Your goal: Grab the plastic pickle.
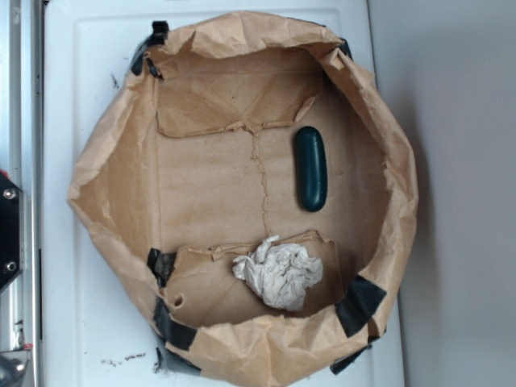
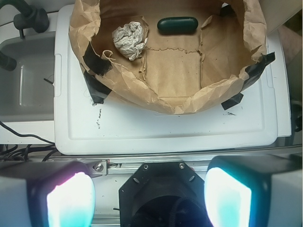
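The plastic pickle [image 1: 311, 168], a glossy dark green capsule, lies on the floor of a rolled-down brown paper bag [image 1: 105, 185], right of centre in the exterior view. In the wrist view the pickle [image 2: 177, 25] lies crosswise near the top. My gripper [image 2: 149, 198] is open, its two glowing pads [image 2: 70, 201] wide apart with nothing between them. It hovers far back from the bag, over the black robot base [image 2: 161, 189]. The gripper does not show in the exterior view.
A crumpled whitish paper ball [image 1: 278, 274] [image 2: 129, 39] lies in the bag apart from the pickle. The bag is taped with black strips [image 1: 357, 305] onto a white lid [image 2: 165, 127]. A grey bin [image 2: 23, 80] and black cables [image 2: 26, 19] are at left.
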`<state>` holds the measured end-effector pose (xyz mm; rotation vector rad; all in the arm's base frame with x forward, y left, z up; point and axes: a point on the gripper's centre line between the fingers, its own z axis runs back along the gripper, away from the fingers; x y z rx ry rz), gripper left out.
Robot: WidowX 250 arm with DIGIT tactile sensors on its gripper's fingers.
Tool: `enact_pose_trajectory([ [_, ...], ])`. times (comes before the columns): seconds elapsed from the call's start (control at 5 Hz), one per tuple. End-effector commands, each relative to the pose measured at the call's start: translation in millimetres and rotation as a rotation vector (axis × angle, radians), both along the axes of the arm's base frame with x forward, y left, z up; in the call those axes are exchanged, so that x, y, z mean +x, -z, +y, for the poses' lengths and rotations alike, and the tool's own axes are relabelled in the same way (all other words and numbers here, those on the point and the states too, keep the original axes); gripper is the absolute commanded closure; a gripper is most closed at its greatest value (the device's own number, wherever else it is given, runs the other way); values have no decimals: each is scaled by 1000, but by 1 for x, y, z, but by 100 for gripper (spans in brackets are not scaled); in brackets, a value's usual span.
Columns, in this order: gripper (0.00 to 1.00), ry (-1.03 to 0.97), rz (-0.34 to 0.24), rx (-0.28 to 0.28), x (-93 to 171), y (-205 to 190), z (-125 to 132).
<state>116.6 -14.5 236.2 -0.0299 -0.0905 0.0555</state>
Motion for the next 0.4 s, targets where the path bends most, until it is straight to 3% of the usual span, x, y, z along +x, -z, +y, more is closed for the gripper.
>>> enact_pose_trajectory([
  [0.0,0,0,0,0,0,0,0],
  [0.2,0,-100,-15,-37,29,-4,6],
])
